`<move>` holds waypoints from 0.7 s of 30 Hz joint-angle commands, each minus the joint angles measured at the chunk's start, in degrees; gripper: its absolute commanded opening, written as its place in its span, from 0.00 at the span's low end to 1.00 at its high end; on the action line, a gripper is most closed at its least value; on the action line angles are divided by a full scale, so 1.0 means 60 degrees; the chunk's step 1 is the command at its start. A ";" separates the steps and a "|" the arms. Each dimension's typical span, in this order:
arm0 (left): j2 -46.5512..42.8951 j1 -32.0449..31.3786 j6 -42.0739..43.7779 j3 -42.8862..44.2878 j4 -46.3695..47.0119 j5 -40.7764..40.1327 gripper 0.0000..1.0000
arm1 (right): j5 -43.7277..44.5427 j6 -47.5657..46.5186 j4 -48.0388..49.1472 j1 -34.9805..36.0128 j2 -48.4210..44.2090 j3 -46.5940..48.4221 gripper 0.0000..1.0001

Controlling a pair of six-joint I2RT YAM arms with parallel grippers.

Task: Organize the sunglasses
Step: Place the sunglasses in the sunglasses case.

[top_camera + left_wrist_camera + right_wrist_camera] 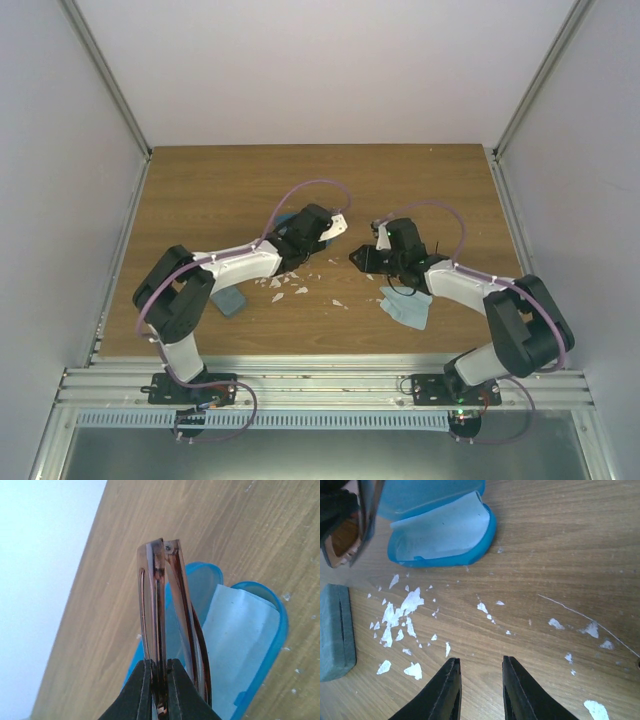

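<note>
My left gripper point(160, 662) is shut on the reddish-brown sunglasses point(159, 605). They are folded and held edge-on just above the open bright blue oval case point(260, 630), which has a pale cloth lining inside. In the top view the left gripper point(325, 230) is over that case point(287, 219). My right gripper point(481, 662) is open and empty, low over bare wood, to the right of the case point(440, 525); it also shows in the top view point(357, 258). The held pair shows in the right wrist view point(347, 535). The black pair is not clearly visible; thin black stems point(437, 246) show beside the right wrist.
The grey-blue rectangular case point(229, 301) lies by the left arm and at the left edge of the right wrist view point(335, 630). A light blue cloth point(408, 306) lies under the right forearm. White flakes point(400, 615) are scattered on the wooden table point(220, 190).
</note>
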 commanded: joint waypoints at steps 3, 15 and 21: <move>0.0469 -0.0264 0.1372 -0.0169 0.1704 -0.1108 0.00 | -0.0117 0.0180 -0.0031 -0.0220 -0.0315 -0.0360 0.25; 0.0825 -0.0303 0.2289 -0.0539 0.1959 -0.1345 0.00 | -0.0117 0.0245 -0.0125 -0.0307 -0.0569 -0.0577 0.25; 0.1107 -0.0288 0.2582 -0.0526 0.2008 -0.1393 0.00 | -0.0184 0.0275 -0.0134 -0.0311 -0.0582 -0.0634 0.25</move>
